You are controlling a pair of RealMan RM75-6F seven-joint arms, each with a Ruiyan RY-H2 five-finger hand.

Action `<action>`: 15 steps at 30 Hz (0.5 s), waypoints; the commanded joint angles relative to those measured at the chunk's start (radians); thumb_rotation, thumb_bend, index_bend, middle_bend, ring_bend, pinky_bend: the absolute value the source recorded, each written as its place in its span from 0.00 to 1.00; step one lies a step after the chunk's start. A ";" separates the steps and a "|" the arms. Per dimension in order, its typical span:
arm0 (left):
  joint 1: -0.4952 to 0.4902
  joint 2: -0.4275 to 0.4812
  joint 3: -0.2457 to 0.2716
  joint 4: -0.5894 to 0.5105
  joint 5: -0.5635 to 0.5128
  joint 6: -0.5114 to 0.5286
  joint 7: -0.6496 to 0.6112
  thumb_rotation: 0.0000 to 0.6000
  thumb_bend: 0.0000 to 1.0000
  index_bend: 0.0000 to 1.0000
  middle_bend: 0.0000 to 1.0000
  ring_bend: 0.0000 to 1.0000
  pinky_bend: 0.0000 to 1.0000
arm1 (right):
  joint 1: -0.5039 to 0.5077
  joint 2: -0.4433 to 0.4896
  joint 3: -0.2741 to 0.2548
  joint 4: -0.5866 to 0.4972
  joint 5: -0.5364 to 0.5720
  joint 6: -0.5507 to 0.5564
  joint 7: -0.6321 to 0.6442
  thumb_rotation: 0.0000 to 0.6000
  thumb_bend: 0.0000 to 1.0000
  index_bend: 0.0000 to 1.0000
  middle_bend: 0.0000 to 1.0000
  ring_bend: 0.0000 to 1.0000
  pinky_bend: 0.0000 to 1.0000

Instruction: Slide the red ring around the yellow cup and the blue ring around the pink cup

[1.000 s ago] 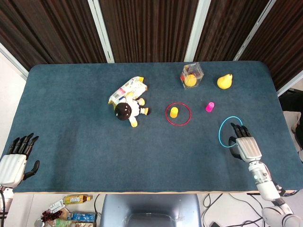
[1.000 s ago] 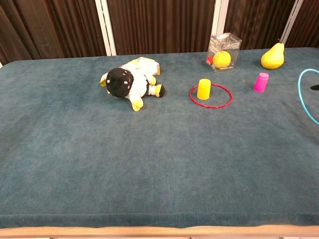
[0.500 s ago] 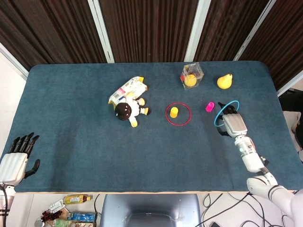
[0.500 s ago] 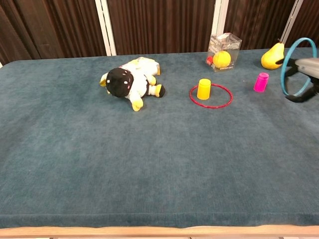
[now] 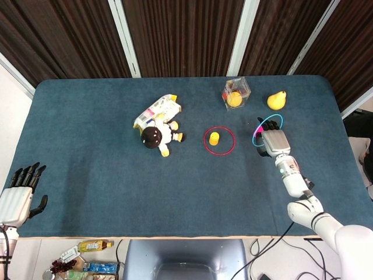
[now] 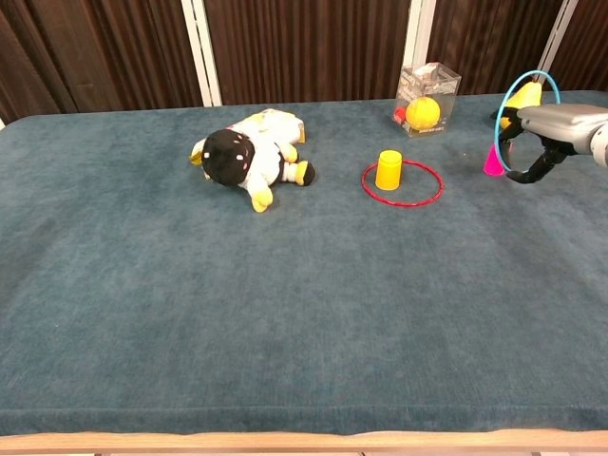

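Note:
The red ring (image 5: pixel 220 153) (image 6: pixel 403 201) lies flat on the table with the yellow cup (image 5: pixel 214 138) (image 6: pixel 389 170) standing inside it. My right hand (image 5: pixel 273 143) (image 6: pixel 556 128) holds the blue ring (image 5: pixel 278 118) (image 6: pixel 503 98) tilted up above the table, right over the pink cup (image 6: pixel 491 163). In the head view the hand and ring hide most of the pink cup (image 5: pixel 255 137). My left hand (image 5: pixel 20 198) hangs off the near left table edge, fingers apart and holding nothing; the chest view does not show it.
A doll (image 5: pixel 156 137) (image 6: pixel 242 157) lies left of the red ring, with a snack packet (image 5: pixel 157 111) behind it. A clear box with an orange ball (image 5: pixel 236 93) (image 6: pixel 427 100) and a yellow pear (image 5: pixel 277 100) stand at the back right.
My right hand has lifted the blue ring off the table and carried it left and away from me, until it is over the pink cup. The left hand has barely moved.

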 commanded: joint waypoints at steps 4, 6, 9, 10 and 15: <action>-0.004 0.000 -0.003 -0.002 -0.009 -0.009 0.002 1.00 0.44 0.00 0.00 0.00 0.02 | 0.019 -0.017 -0.004 0.026 0.015 -0.036 -0.003 1.00 0.48 0.46 0.04 0.00 0.00; -0.004 0.000 -0.003 -0.003 -0.009 -0.008 0.001 1.00 0.44 0.00 0.00 0.00 0.02 | 0.020 -0.013 -0.008 0.018 0.012 -0.033 -0.001 1.00 0.48 0.42 0.03 0.00 0.00; -0.003 0.001 -0.002 -0.004 -0.005 -0.004 0.000 1.00 0.44 0.00 0.00 0.00 0.02 | 0.014 -0.004 -0.008 0.003 0.017 -0.022 -0.007 1.00 0.48 0.39 0.03 0.00 0.00; -0.003 0.001 -0.001 -0.004 -0.005 -0.003 0.000 1.00 0.44 0.00 0.00 0.00 0.02 | 0.011 0.002 -0.008 -0.006 0.019 -0.016 -0.010 1.00 0.48 0.38 0.03 0.00 0.00; 0.002 0.004 0.002 -0.008 0.005 0.008 -0.003 1.00 0.44 0.00 0.00 0.00 0.02 | -0.056 0.075 -0.019 -0.145 -0.005 0.129 -0.031 1.00 0.46 0.34 0.03 0.00 0.00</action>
